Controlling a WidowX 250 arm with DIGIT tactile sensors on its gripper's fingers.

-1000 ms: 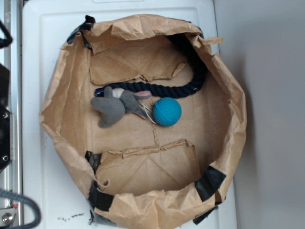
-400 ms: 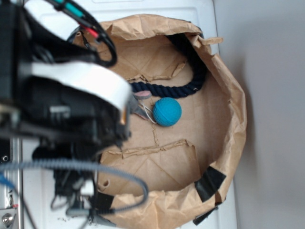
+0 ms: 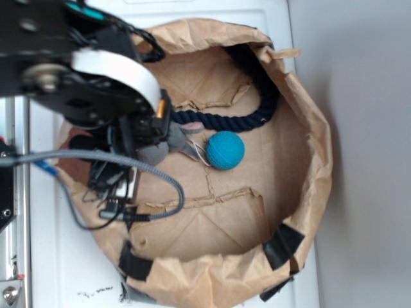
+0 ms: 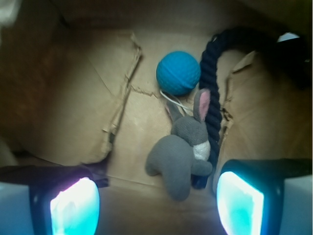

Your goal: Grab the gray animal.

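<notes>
Arm swung in over paper bag point(image 3: 321, 160); gripper point(image 4: 156, 200) spread wide above gray animal point(image 4: 182, 152). Risk: snagging adjacent navy rope point(image 4: 212, 83).

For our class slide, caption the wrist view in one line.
Open gripper above a gray plush animal lying beside a dark navy rope and teal ball.

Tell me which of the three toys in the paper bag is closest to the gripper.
The gray animal: it lies just ahead of the open gripper, between its fingers. The teal ball and navy rope reach farther away.
</notes>
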